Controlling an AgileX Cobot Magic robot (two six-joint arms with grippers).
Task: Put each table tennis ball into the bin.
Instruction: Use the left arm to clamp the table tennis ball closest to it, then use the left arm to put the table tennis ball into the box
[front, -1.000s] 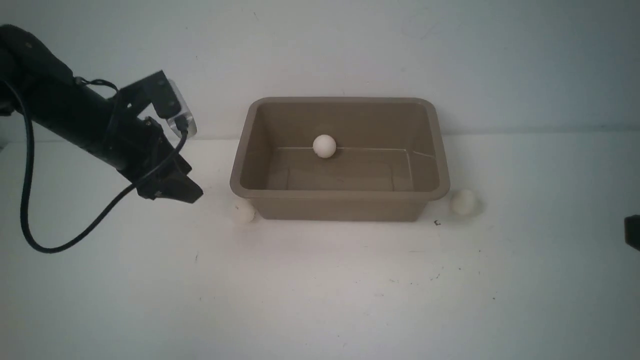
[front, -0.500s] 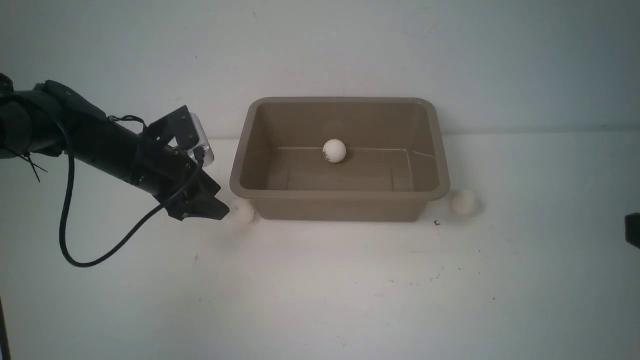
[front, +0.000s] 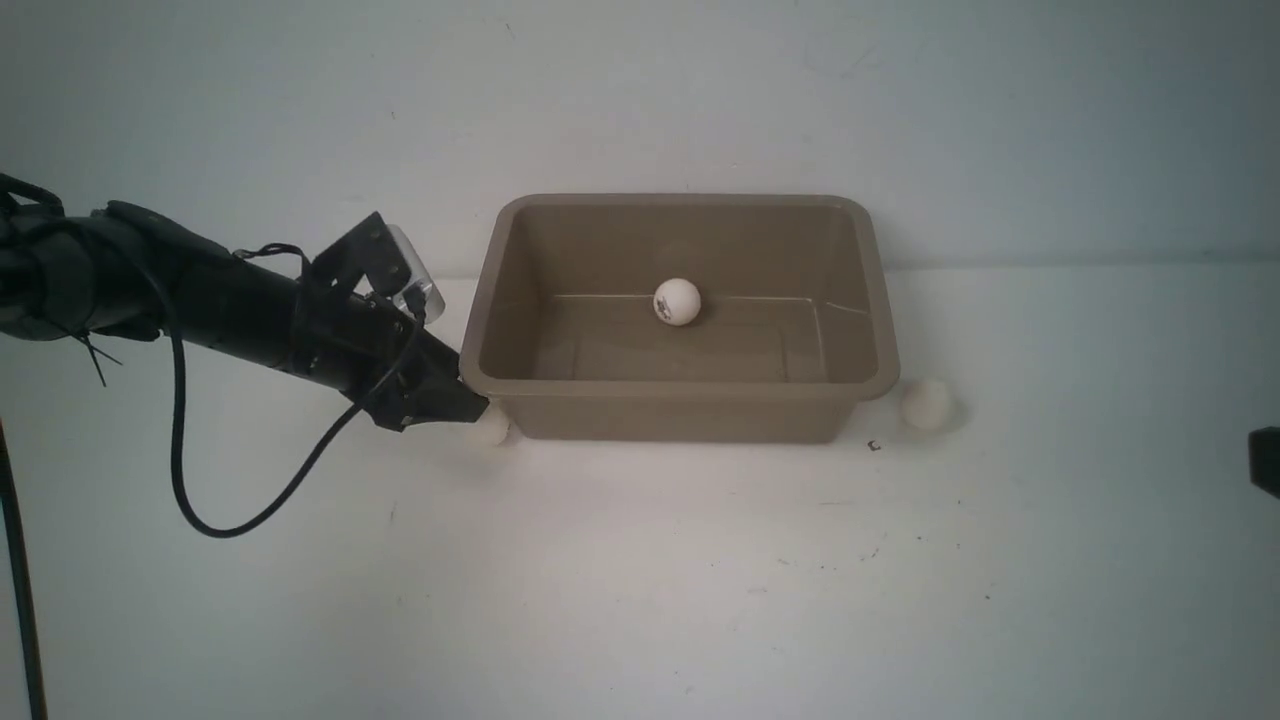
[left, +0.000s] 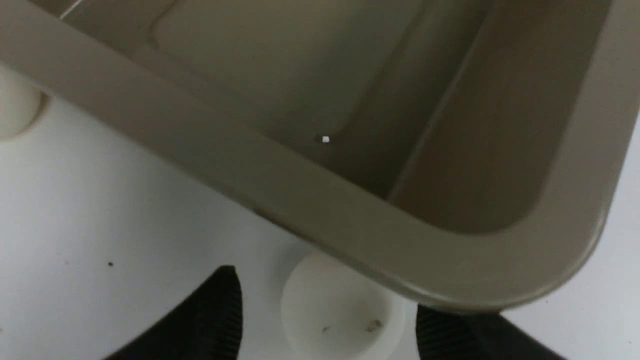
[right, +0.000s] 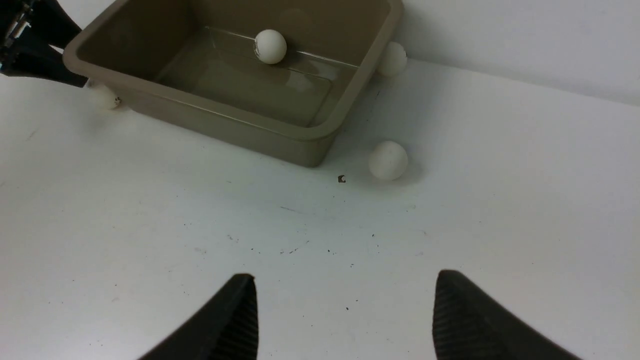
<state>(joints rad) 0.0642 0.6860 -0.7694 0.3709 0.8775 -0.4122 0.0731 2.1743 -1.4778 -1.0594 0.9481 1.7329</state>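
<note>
The taupe bin (front: 680, 388) stands mid-table with one white table tennis ball (front: 677, 301) on its floor by the far wall. Another ball (front: 493, 428) rests on the table against the bin's front left corner. My left gripper (front: 470, 408) is low at that ball and open. In the left wrist view its fingers flank the ball (left: 340, 310) with gaps on both sides, one finger under the bin's rim (left: 200, 145). A third ball (front: 926, 405) lies off the front right corner. My right gripper (right: 345, 285) hangs open over bare table.
In the right wrist view one more ball (right: 393, 58) sits behind the bin's (right: 220, 112) far right corner. A small dark speck (right: 342, 178) lies near the front right ball (right: 388, 160). The left arm's cable (front: 230, 520) loops down over the table.
My left arm has come down and to the right until its open fingers reach the ball at the bin's front left corner. The ball inside the bin has rolled slightly right.
</note>
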